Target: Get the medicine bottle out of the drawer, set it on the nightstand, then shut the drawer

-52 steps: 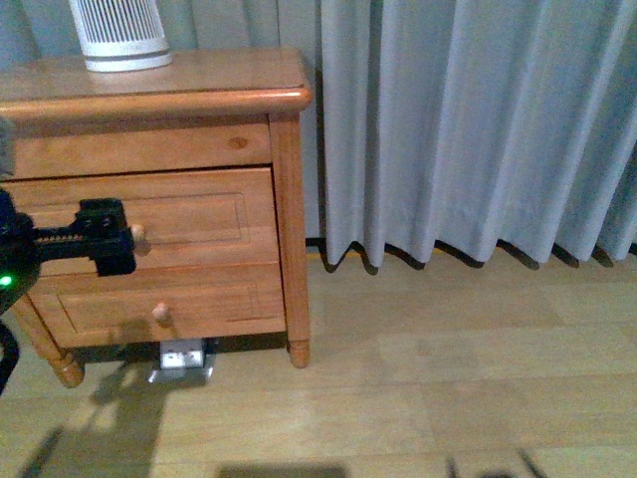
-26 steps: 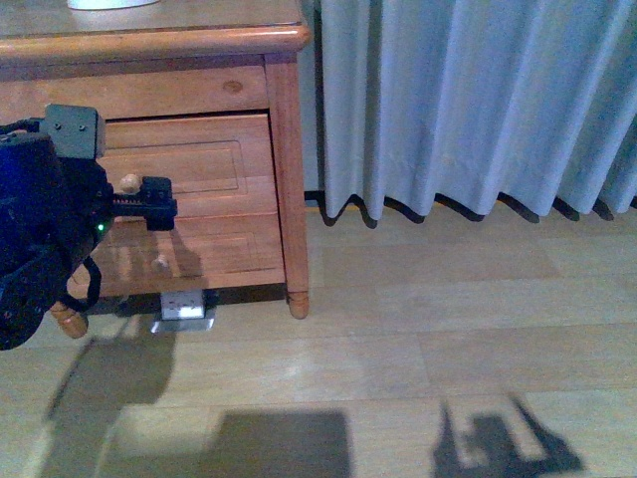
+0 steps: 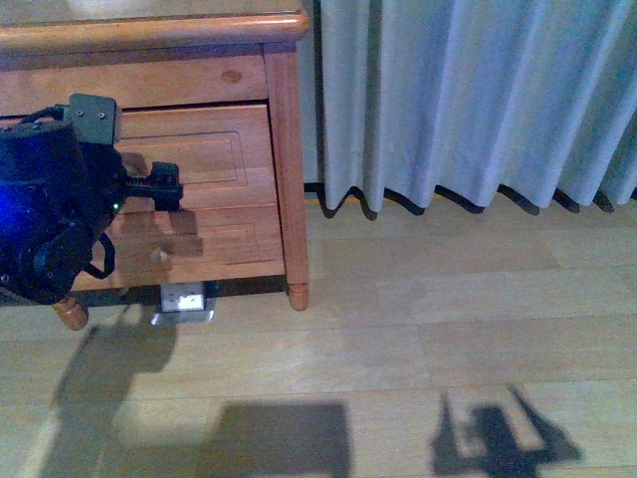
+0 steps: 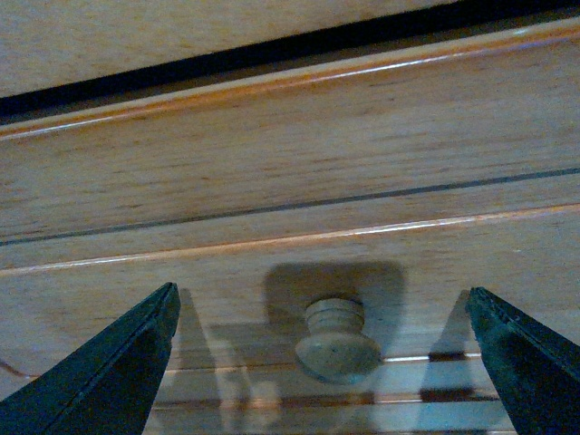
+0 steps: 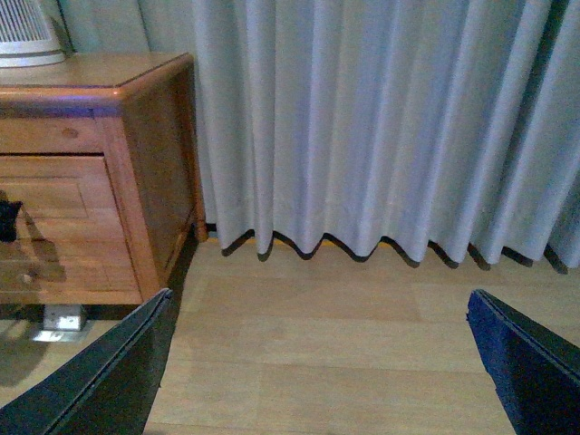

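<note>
Closest to the left wrist camera, the left gripper point(image 4: 319, 292) is spread wide, its two dark fingers point(image 4: 118, 362) well apart and holding nothing. The round wooden knob point(image 4: 337, 337) sits between them, just beyond the tips, and neither finger touches it. The knob belongs to the drawer point(image 4: 290, 154), whose recessed panel front fills that view, with a dark gap along its upper edge. Whether the drawer is pulled out at all cannot be told.

In the front view the black left arm point(image 3: 50, 219) reaches to that drawer front and covers the knob. Under it lies the lower drawer point(image 3: 219, 249) with its own small knob point(image 3: 156, 256). Both belong to the orange-brown nightstand point(image 3: 284, 149).

The right gripper point(image 5: 319, 294) is also wide open and empty. It hangs over the pale wooden floor point(image 5: 344, 344), well apart from the nightstand. Further back hangs a grey pleated curtain point(image 5: 362, 118), and a white ribbed device point(image 5: 23, 32) stands on the nightstand top.

The medicine bottle is not in sight in any view.
</note>
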